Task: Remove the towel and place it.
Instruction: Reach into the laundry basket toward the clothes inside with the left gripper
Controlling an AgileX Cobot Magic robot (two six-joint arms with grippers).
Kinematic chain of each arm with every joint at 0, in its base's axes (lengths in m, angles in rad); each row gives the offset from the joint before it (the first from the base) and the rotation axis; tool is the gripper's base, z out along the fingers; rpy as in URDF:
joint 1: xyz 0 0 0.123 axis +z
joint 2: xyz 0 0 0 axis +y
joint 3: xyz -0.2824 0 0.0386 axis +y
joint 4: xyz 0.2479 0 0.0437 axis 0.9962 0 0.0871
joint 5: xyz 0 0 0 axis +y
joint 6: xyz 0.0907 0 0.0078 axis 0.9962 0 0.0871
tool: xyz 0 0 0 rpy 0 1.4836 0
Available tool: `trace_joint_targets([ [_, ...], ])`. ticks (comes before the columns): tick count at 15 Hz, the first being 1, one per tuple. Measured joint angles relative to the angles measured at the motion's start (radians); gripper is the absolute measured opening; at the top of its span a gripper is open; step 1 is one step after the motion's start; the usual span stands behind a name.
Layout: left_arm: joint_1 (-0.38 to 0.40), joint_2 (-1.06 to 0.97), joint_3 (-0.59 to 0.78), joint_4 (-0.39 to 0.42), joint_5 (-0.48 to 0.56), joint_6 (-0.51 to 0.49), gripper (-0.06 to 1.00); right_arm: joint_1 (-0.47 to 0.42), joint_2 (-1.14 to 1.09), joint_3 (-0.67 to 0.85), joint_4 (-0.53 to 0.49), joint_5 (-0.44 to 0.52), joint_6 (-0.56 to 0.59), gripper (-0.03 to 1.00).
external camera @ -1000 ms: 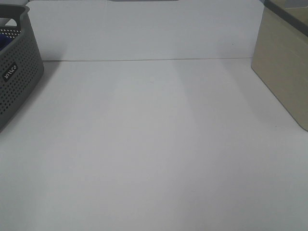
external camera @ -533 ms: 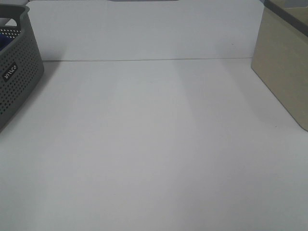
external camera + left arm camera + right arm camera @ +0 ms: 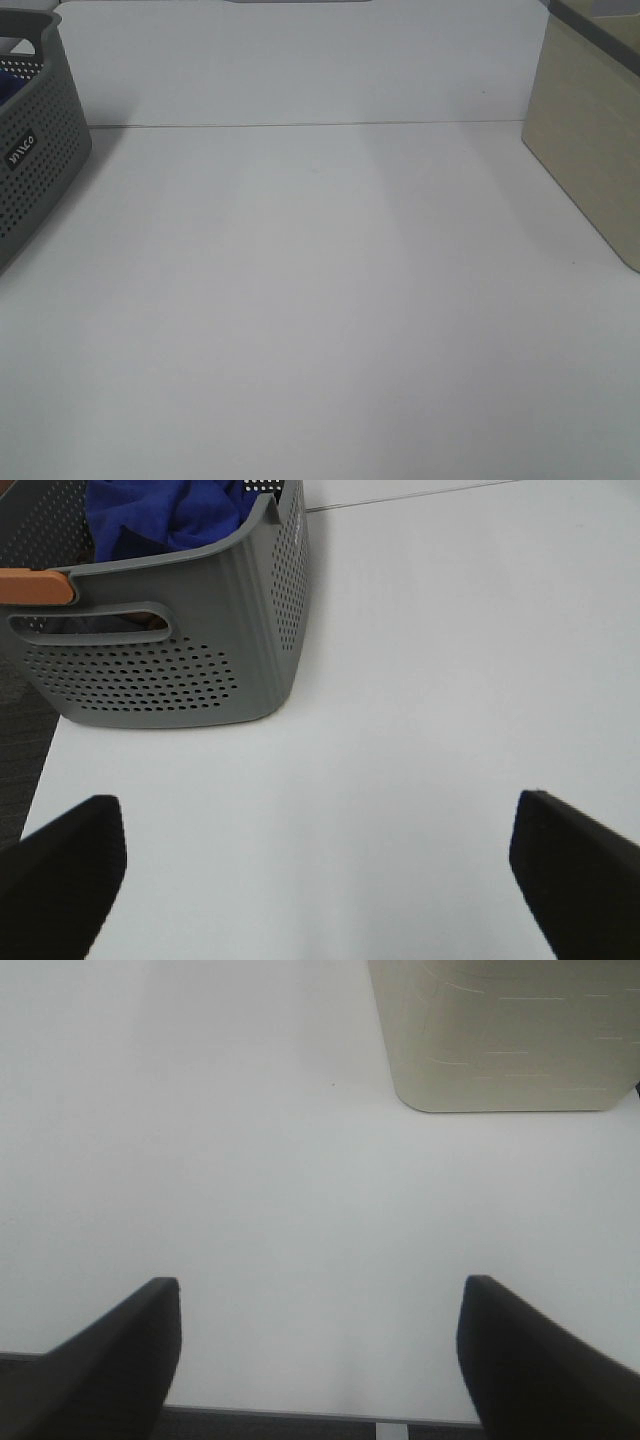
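Basket (image 3: 200, 670) — grey perforated plastic, matt. Towel (image 3: 160, 515) — soft plush cloth. Surface (image 3: 320, 300) white, smooth, matt. Beige bin (image 3: 500, 1030) smooth, matt finish.

Matte black, blunt wedge-shaped fingers (image 3: 60, 870) on left gripper (image 3: 318, 875) (only the tips in frame). Same plain black on right gripper (image 3: 320, 1360), smooth surfaces, inner edges slanted, corners rounded.

- The white tabletop (image 3: 320, 300) offers open passage across its wide middle.
- A grey perforated basket (image 3: 40, 160) stands in the way at the left edge.
- A beige bin (image 3: 590, 140) walls the right side.
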Motion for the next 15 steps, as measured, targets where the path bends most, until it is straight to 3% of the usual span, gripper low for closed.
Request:
trace_joint_targets([
  [11, 0.0, 0.024, -0.037, -0.015, 0.035, 0.009, 0.99, 0.0, 0.0, 0.0, 0.0, 0.0, 0.0, 0.75],
  [12, 0.0, 0.067, -0.083, -0.015, 0.062, 0.036, 0.99, 0.0, 0.0, 0.0, 0.0, 0.0, 0.0, 0.75],
  [15, 0.0, 0.322, -0.29, -0.013, 0.074, 0.268, 0.99, 0.0, 0.0, 0.0, 0.0, 0.0, 0.0, 0.75],
])
